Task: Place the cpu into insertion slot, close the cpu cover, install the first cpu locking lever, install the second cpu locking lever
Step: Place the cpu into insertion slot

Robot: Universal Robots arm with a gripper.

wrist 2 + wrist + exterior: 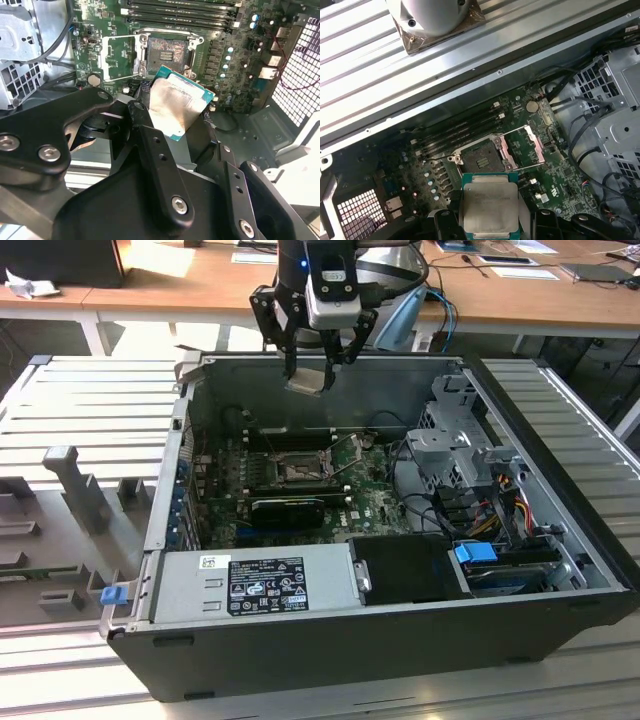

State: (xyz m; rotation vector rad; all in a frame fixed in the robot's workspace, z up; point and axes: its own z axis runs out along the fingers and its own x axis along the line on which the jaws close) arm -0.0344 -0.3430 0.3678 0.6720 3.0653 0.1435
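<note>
Carrying the cpu [308, 382], the gripper [314, 366] hangs above the open computer case [400, 640], its jaws closed narrowly on the chip's edges, as we see in both wrist views. The insertion slot [482, 157] on the green motherboard [372, 502] lies bare below, well apart from the chip. The cpu cover [504, 150] is swung open beside the socket, and a locking lever [511, 131] stands free. We judge no step finished yet: seating the chip, closing the cover and latching both levers are all left.
</note>
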